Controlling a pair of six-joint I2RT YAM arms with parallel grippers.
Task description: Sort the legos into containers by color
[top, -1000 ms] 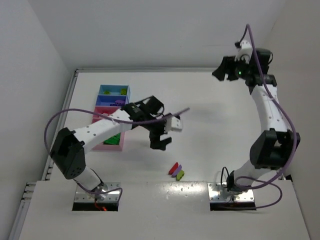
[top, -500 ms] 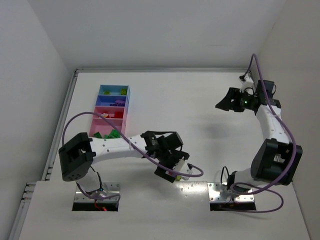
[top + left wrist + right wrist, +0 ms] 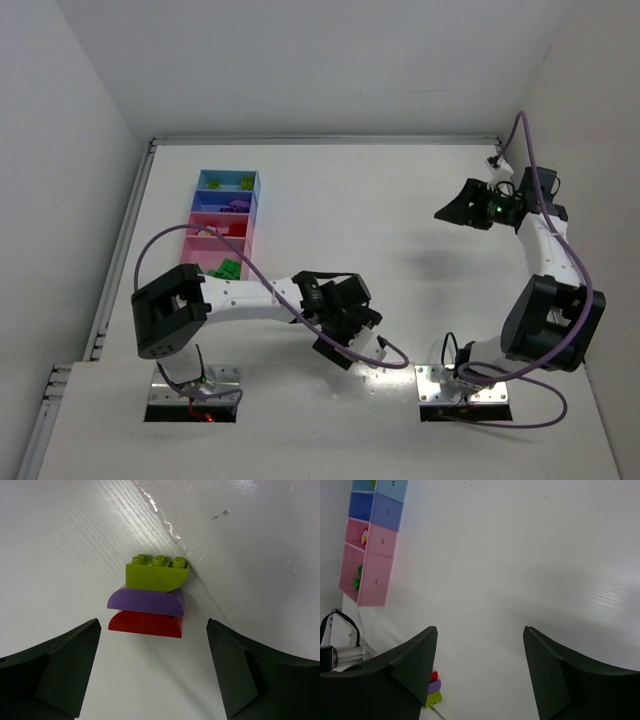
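We have the left gripper low over the table, at the lower centre of the overhead view. Its jaws are spread wide with nothing between them. In the left wrist view a small stack of legos lies on its side just ahead of the fingertips, a little above the middle of the frame. It is made of a yellow-green brick at the top, a purple brick under it and a red brick nearest the jaws. All three are pressed together.

The right gripper hangs high at the right of the overhead view, also wide open and empty. The containers sit in the upper left of its wrist frame, well apart from the stack. Green, red and purple pieces already lie in some of the compartments.

As we see it, the main risk is that the stack stays joined. If we close on it whole, three colours go into one tray and the sort is spoiled. The curved faces of the purple and red bricks give the fingers a poor seat, so a squeeze could shoot the stack out sideways or twist it. A raised seam in the table runs right up against the yellow-green brick, and a finger driven down there may catch on it or nudge the pile away. Pulling the bricks apart probably needs the second arm, which is far off for now.
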